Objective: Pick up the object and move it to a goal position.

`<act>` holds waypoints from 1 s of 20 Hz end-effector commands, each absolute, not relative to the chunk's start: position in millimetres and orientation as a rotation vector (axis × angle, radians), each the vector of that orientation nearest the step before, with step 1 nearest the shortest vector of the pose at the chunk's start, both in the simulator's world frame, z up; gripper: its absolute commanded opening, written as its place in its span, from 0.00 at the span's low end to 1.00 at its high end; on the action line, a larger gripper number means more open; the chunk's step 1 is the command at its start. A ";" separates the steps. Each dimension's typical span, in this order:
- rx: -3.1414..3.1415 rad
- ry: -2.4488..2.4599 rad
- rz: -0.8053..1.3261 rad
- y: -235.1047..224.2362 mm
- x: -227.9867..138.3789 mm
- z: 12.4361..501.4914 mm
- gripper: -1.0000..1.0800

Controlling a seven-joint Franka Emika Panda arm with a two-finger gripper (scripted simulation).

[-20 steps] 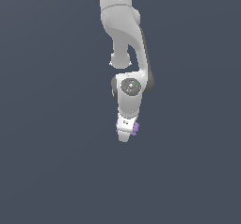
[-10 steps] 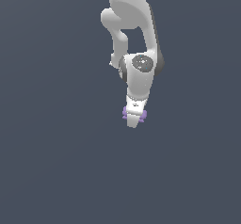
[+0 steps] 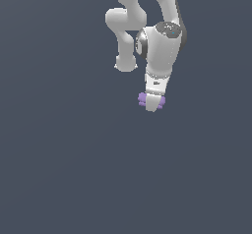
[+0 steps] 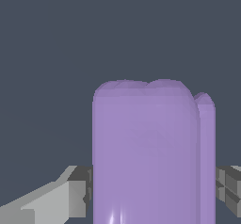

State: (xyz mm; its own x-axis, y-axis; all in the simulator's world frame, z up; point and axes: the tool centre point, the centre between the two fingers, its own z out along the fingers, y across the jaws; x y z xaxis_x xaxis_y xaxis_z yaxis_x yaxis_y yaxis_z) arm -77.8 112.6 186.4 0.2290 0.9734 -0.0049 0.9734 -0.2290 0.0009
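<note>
The light-purple lumpy block (image 3: pixel 143 99) is held between the fingers of my white gripper (image 3: pixel 153 103). In the exterior view only its purple ends stick out on both sides of the fingers, the rest is hidden by them. The gripper hangs down from the white arm, in the upper right of centre of the exterior view, against plain dark grey. In the wrist view the block (image 4: pixel 146 152) fills the middle, with a grey finger (image 4: pixel 70 197) touching one side and the other finger (image 4: pixel 229 188) at the other side. The gripper is shut on the block.
The white arm (image 3: pixel 160 46) bends down from the top of the exterior view. Around it only a uniform dark grey surface (image 3: pixel 59 169) shows. No goal marker is visible.
The arm has carried the block upward and toward the exterior view's right. The gripper has stayed shut on the block throughout.
</note>
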 end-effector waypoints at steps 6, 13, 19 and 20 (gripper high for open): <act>2.461 1.950 -0.003 143.9 -108.4 244.0 0.00; 2.463 1.951 -0.001 163.0 -125.3 280.0 0.00; 2.464 1.950 0.000 169.3 -129.9 292.3 0.00; 2.464 1.949 0.000 169.3 -129.6 292.6 0.00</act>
State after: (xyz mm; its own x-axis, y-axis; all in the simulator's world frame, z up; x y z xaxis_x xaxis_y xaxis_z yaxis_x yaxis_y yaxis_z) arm -129.3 168.9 291.3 0.2290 0.9734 0.0004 0.9734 -0.2290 0.0008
